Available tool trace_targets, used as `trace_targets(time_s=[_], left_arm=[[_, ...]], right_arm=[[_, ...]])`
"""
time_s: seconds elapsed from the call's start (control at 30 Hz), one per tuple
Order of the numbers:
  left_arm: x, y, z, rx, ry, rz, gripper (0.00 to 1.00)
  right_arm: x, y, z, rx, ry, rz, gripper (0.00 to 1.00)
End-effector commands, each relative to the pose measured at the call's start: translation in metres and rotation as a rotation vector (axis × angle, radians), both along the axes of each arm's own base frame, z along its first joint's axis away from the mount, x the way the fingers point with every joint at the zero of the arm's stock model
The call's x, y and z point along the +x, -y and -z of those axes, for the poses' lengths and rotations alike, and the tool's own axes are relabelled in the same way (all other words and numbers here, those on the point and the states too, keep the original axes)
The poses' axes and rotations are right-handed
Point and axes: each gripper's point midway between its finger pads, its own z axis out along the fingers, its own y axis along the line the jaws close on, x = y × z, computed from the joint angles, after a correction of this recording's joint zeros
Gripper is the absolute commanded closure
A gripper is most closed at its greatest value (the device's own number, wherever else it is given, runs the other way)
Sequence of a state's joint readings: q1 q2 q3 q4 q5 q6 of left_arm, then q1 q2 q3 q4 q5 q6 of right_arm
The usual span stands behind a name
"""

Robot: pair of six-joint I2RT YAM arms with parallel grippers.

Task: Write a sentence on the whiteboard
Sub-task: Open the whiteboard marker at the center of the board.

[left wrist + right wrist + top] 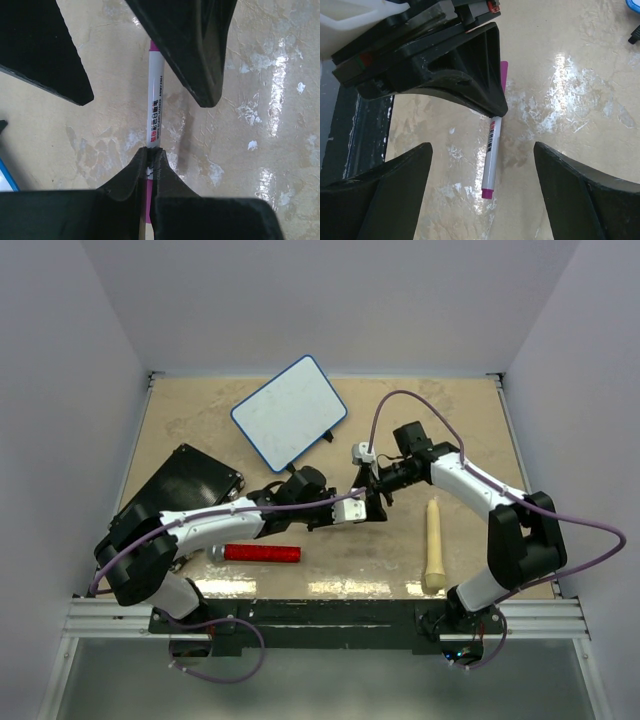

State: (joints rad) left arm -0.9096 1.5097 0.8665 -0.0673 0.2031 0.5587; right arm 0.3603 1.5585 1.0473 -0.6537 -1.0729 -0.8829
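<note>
The whiteboard lies tilted at the back of the table, and no sentence shows on it. My left gripper is shut on a white marker with magenta ends, its jaws pinched on the barrel in the left wrist view. The marker hangs a little above the table. My right gripper is open, its fingers spread either side of the marker's free end without touching it. The marker is too small to make out in the top view.
A black flat slab lies at the left. A red cylinder lies near the front, under my left arm. A beige wooden stick lies at the front right. A blue board corner shows at the right wrist view's edge.
</note>
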Motion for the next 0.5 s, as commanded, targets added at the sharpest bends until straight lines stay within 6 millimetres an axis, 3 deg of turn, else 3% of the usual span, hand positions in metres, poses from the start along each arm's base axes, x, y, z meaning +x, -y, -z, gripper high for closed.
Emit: trace_targets(time_s=[0.0,0.47], left_arm=[[0.015,0.014,-0.038,-0.113,0.042,-0.041,1.00],[0.026,0.018,-0.056,-0.182,0.059,-0.082,1.00]], right_arm=[[0.016,-0.006,-0.005,-0.022,0.042,0.050,0.15],[0.025,-0.018,0.013,-0.106,0.029,0.098,0.27]])
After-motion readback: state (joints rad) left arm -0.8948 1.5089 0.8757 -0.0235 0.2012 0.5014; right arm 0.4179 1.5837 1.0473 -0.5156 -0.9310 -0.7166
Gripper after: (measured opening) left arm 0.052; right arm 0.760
